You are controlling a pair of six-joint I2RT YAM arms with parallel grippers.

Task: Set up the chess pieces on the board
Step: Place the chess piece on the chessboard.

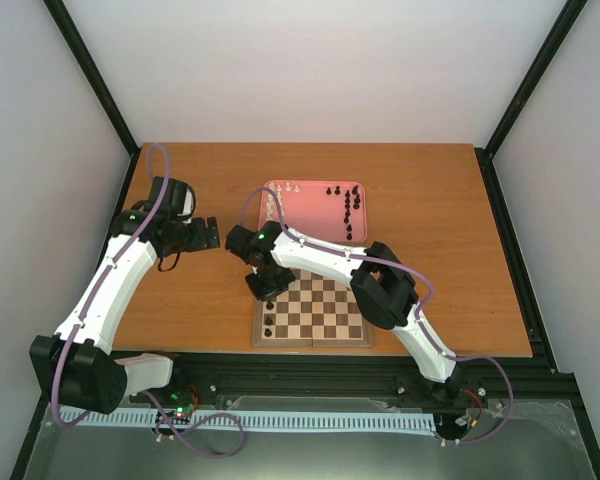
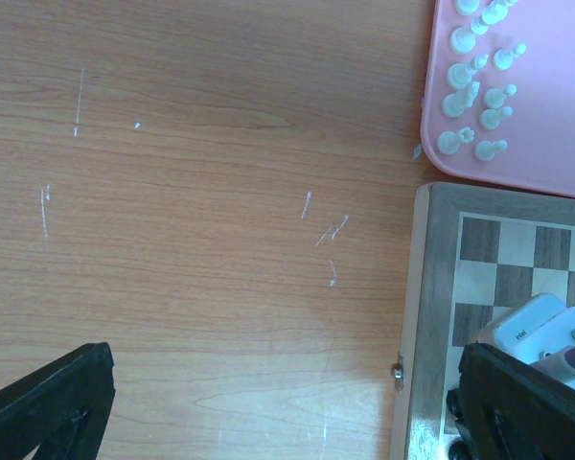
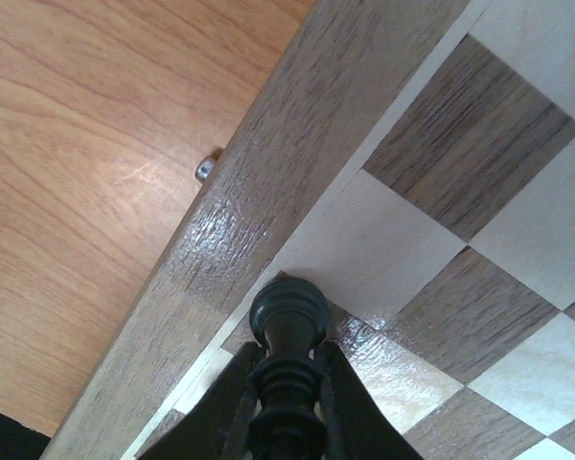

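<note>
held piece: I'm clamping a black chess piece [image 3: 287,321] in my right claw [image 3: 286,407], fingers pinching just under its head. Can't tell which type from this angle.
piece position: it's hanging upright over the board [image 1: 330,312], in the left-edge column beside the wooden border, around where a light and a dark square are meeting. Can't tell if its base is touching.
on the board: three placed black pieces [image 1: 270,321] are standing in that same column, nearer my base.
in the tray: everything else is sitting in the pink tray [image 1: 363,188] just beyond the board, with white pieces [image 2: 479,86] bunching at its left and unplaced black pieces [image 1: 348,205] at its right.
progress: I'm reading this as early. Three are down and one is in hand. No white is showing on the board, and nearly both sets are left to do.
right arm: it's reaching in from the right, elbow bending over the board, wrist pointing down at the left column.
left arm: it's hovering over bare table [image 2: 220,192] off the board's far-left corner, left claw [image 2: 283,383] spread wide and carrying nothing.
</note>
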